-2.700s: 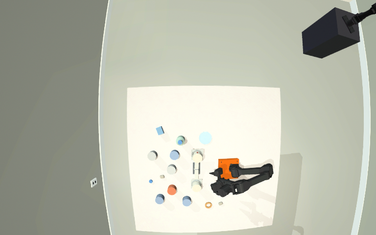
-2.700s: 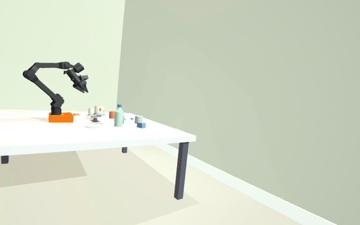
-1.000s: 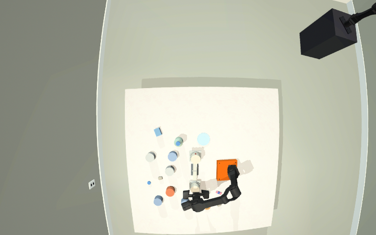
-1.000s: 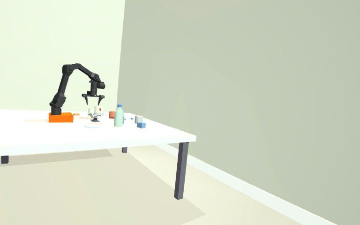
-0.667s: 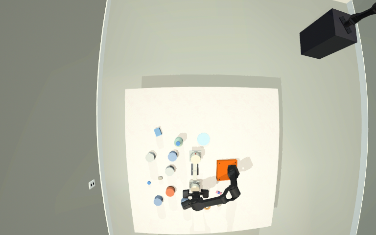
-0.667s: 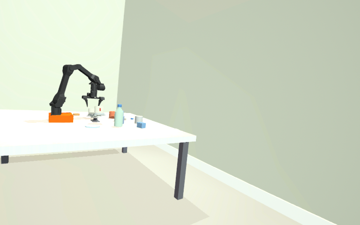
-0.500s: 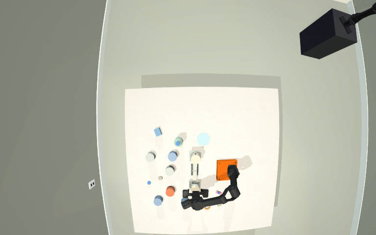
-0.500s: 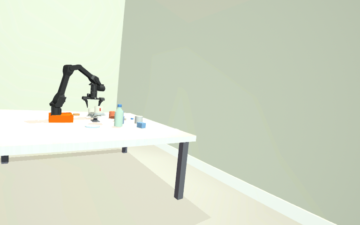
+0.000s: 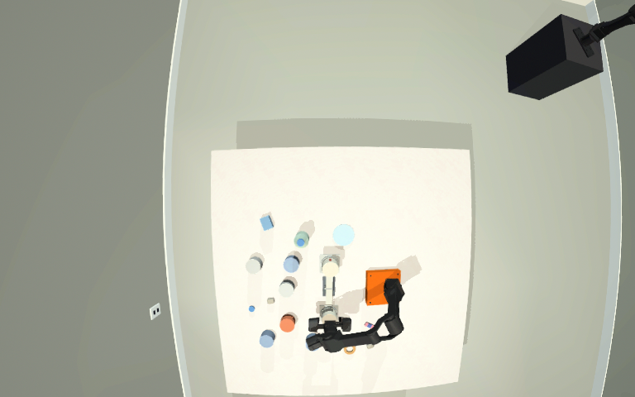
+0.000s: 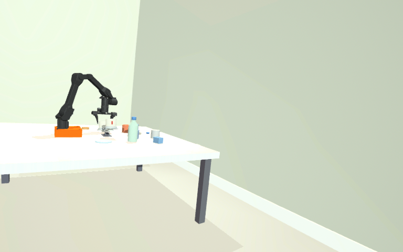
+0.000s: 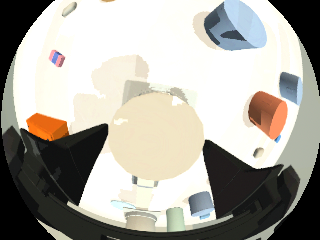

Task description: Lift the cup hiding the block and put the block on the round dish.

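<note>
A small balance (image 9: 329, 289) stands in the middle of the white table with a cream cup on each end. The far cup (image 9: 330, 267) (image 10: 111, 122) (image 11: 140, 219) sits toward the pale blue round dish (image 9: 343, 234) (image 10: 103, 142). The near cup (image 9: 329, 313) (image 11: 156, 130) is right under my gripper (image 9: 329, 321) (image 10: 104, 118) (image 11: 155, 140). The gripper is open, pointing straight down, with one finger on each side of that cup's top. A small pink and blue block shows in the wrist view.
The arm's orange base (image 9: 383, 285) (image 10: 68, 131) is right of the balance. Left of the balance stand a bottle (image 9: 302, 239) (image 10: 133, 129), an orange cup (image 9: 287, 322) (image 11: 267, 112), blue and white cups (image 9: 291, 263) (image 9: 286, 287) and a blue cube (image 9: 266, 222) (image 10: 158, 139). A ring (image 9: 349, 349) lies near the wrist.
</note>
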`<state>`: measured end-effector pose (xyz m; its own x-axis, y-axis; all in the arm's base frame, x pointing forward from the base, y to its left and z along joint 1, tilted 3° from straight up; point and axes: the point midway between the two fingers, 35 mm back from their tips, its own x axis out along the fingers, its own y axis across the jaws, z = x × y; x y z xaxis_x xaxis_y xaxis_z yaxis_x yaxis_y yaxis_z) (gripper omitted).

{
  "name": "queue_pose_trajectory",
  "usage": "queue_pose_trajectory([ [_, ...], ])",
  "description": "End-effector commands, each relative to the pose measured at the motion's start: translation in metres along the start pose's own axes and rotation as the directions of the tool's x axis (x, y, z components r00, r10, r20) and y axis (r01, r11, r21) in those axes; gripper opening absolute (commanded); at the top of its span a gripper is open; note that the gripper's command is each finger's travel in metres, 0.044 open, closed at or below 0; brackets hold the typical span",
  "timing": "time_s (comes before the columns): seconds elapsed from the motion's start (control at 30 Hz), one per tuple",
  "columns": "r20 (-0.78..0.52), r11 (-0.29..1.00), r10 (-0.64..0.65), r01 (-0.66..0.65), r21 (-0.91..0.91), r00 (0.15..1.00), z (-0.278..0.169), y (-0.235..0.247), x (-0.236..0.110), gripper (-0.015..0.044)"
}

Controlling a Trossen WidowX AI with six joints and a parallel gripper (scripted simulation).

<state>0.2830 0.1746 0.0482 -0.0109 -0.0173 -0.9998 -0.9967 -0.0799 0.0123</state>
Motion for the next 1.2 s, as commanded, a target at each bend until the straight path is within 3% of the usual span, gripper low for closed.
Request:
queue_pose_trajectory([
  [0.0, 0.004, 1.000, 0.000, 0.000, -0.006, 1.000, 0.000, 0.000, 0.005, 0.0440],
  [0.47, 0.004, 1.000, 0.000, 0.000, -0.006, 1.000, 0.000, 0.002, 0.025, 0.0440],
  [0.57, 0.004, 1.000, 0.000, 0.000, -0.006, 1.000, 0.000, 0.002, 0.025, 0.0361],
  [0.83, 0.004, 1.000, 0.000, 0.000, -0.006, 1.000, 0.000, 0.002, 0.025, 0.0308],
  [1.17, 0.004, 1.000, 0.000, 0.000, -0.006, 1.000, 0.001, 0.000, 0.017, 0.0045],
])
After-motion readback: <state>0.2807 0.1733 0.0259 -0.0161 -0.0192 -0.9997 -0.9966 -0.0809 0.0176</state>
